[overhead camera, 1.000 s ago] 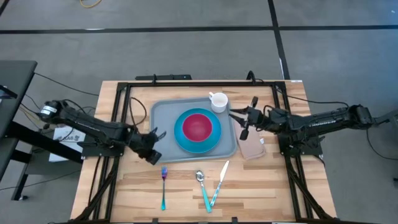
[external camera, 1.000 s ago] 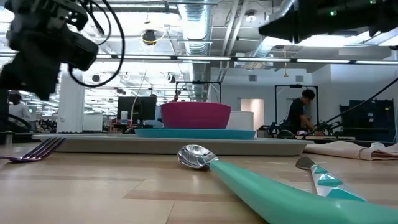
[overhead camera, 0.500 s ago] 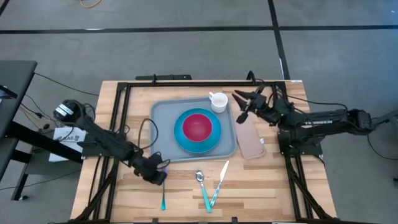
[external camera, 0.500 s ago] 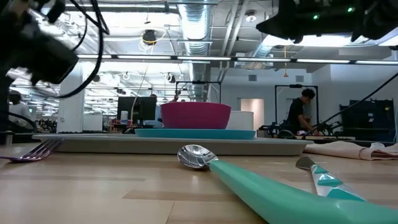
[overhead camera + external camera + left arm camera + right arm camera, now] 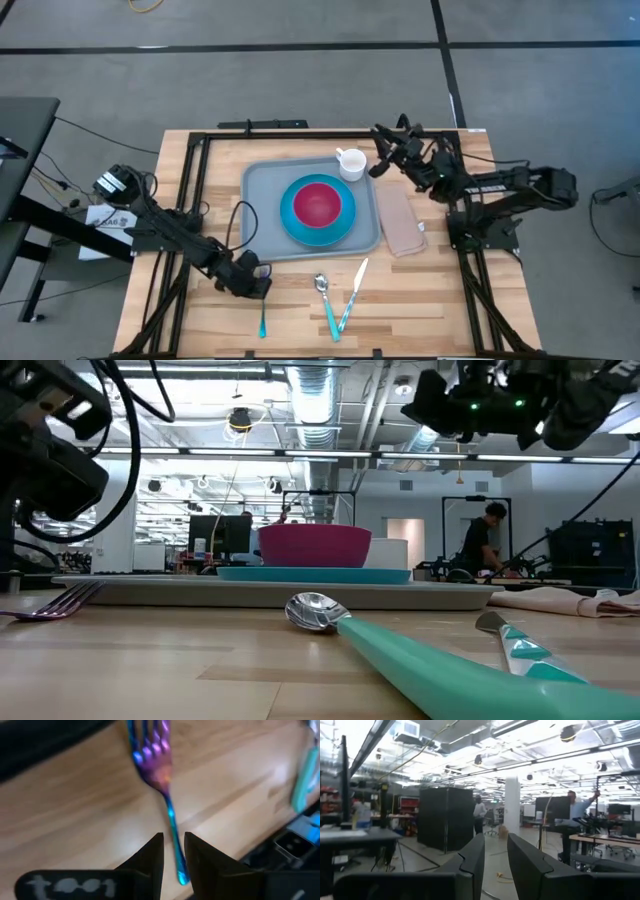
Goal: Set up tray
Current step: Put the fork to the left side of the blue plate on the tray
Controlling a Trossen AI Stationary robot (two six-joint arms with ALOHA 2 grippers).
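The grey-blue tray (image 5: 258, 190) lies flat at the table's middle. It carries a round blue plate (image 5: 292, 222) with a pink bowl (image 5: 318, 203) on it, and a white cup (image 5: 350, 163) in its far right corner. An iridescent fork (image 5: 156, 767) with a blue handle (image 5: 262, 322) lies on the wood near the tray's near left corner. My left gripper (image 5: 254, 281) hovers partly open over the fork's head, above the table in the low view (image 5: 50, 450). My right gripper (image 5: 380, 160) is partly open and raised just right of the cup, looking out into the room.
A teal-handled spoon (image 5: 324, 296) and knife (image 5: 352, 290) lie on the wood near the tray's near edge. A beige folded napkin (image 5: 403, 222) lies right of the tray. A black frame (image 5: 300, 134) borders the table. People stand in the room beyond.
My left gripper has moved from the tray's left edge toward the table's near edge and now stands over the fork's head. My right gripper has moved from over the napkin toward the far edge, beside the cup, and tipped up.
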